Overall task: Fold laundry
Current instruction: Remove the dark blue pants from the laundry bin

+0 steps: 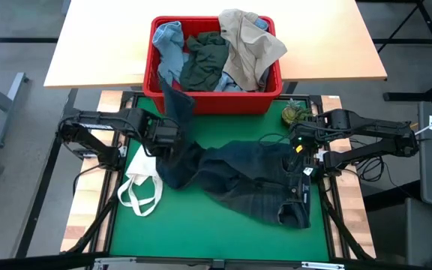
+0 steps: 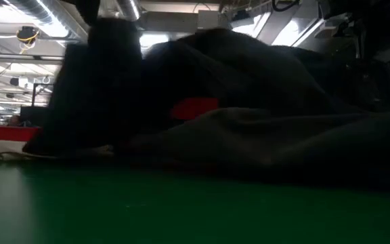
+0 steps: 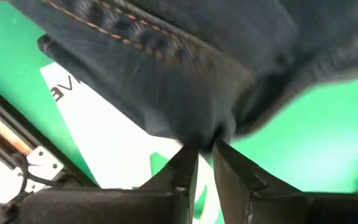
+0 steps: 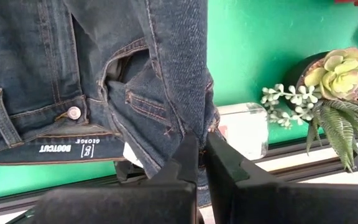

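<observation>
- A pair of dark navy jeans [image 1: 246, 180] lies rumpled across the green mat [image 1: 216, 232], between the two arms; no fold is visible in it yet, so the task looks to be at its very start.
- The left gripper [image 1: 168, 137] sits at the jeans' leg end. In the left wrist view its fingers [image 3: 185, 167] are nearly closed, pinching a bunch of denim right at their tips.
- From that pinch, one jeans leg [image 1: 175, 101] trails up and away toward the red bin [image 1: 214, 101] beyond the gripper, so the garment is not fully out of the bin and spread flat.
- The right gripper [image 1: 306, 150] is at the waistband end. In the right wrist view its fingers [image 4: 188, 155] are closed to a thin gap on the denim edge, beside the pocket and label.
- A white tote bag [image 1: 142, 184] lies just beside the left gripper, partly under the jeans.
- A small potted succulent [image 1: 295, 114] stands near the right gripper, toward the bin.
- Still in the bin, well beyond both grippers: a light blue piece [image 1: 169, 45], a dark green-grey piece [image 1: 205, 64] and a beige piece [image 1: 250, 45], all heaped and unfolded.
- Judgement: nothing is folded yet. The jeans need flattening and folding, then the three remaining garments.
</observation>
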Robot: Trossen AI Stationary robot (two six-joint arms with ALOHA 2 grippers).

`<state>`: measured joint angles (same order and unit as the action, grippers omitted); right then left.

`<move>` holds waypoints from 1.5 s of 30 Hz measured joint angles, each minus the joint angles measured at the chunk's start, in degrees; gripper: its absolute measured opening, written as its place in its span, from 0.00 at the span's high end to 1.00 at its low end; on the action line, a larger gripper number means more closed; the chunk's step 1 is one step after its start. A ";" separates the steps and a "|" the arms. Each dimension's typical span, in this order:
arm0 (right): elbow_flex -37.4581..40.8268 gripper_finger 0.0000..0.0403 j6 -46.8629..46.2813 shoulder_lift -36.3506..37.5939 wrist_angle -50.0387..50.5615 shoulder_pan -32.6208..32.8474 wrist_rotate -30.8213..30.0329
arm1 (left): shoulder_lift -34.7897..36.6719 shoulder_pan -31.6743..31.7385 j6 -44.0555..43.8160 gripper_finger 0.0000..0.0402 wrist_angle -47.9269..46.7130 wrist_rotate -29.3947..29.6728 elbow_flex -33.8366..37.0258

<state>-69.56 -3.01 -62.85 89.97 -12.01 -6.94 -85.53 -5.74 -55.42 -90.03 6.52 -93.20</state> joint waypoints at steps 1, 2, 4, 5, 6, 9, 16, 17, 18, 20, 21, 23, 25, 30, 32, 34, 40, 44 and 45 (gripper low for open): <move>0.00 0.97 0.02 0.00 0.02 0.02 0.02 | -0.11 -0.11 0.32 0.87 0.06 -0.03 0.95; 0.00 0.97 0.10 0.00 0.09 0.02 0.00 | -0.14 -0.12 0.32 0.85 0.21 0.00 2.06; 0.00 0.97 0.28 0.00 0.13 0.02 0.00 | -0.05 0.03 -0.29 0.82 0.32 0.75 4.28; 0.00 0.97 0.28 0.00 0.13 0.01 -0.02 | -0.05 0.16 -0.98 0.81 0.18 1.45 5.41; 0.00 0.97 0.28 0.00 0.13 0.01 -0.03 | -0.05 0.38 -1.30 0.80 0.12 2.33 6.53; 0.00 0.97 0.29 0.00 0.12 0.01 -0.03 | -0.09 1.24 -0.99 0.77 0.33 3.64 9.05; 0.00 0.97 0.35 0.00 0.10 0.02 0.00 | -0.09 -0.47 12.69 0.77 0.93 2.21 12.97; 0.01 0.97 0.35 0.00 0.11 0.01 0.00 | -0.09 -1.00 14.78 0.77 1.02 2.19 13.56; 0.00 0.97 0.35 0.00 0.11 0.00 0.00 | -0.09 -1.48 16.63 0.78 1.39 2.17 14.28; 0.00 0.97 0.35 0.00 0.09 0.01 0.00 | -0.09 -2.25 19.31 0.79 3.78 2.16 15.75; 0.02 0.97 0.35 0.00 0.09 0.01 0.00 | -0.09 -2.57 20.07 0.79 5.60 2.16 16.49; 0.02 0.97 0.35 0.00 0.09 0.00 0.02 | -0.12 -3.01 22.09 0.81 9.11 2.14 17.74; 0.00 0.97 0.35 0.00 0.07 0.02 0.02 | -0.09 -3.12 24.56 0.82 12.15 2.28 18.85; 0.00 0.97 0.33 0.00 0.07 0.00 0.33 | -0.09 -2.68 26.69 0.83 14.01 6.91 19.77; 0.01 0.97 0.33 0.00 0.07 0.02 0.61 | -0.09 -2.36 26.94 0.83 14.11 7.58 19.77; 0.00 0.97 0.33 0.00 0.07 0.02 0.96 | -0.09 -2.16 28.26 0.83 14.28 7.33 19.77; 0.01 0.97 0.33 0.00 0.04 0.01 1.07 | -0.09 -2.16 34.05 0.83 15.95 4.46 19.77; 0.01 0.97 0.33 0.00 0.04 0.00 1.10 | -0.09 -2.14 38.33 0.83 18.72 4.48 19.77; 0.01 0.97 0.33 0.00 0.04 0.00 1.11 | -0.09 -2.14 39.34 0.83 19.71 4.45 19.77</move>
<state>-69.55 -2.67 -62.85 90.01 -12.01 -5.82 -85.62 -7.88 -16.08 -70.33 10.97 -73.43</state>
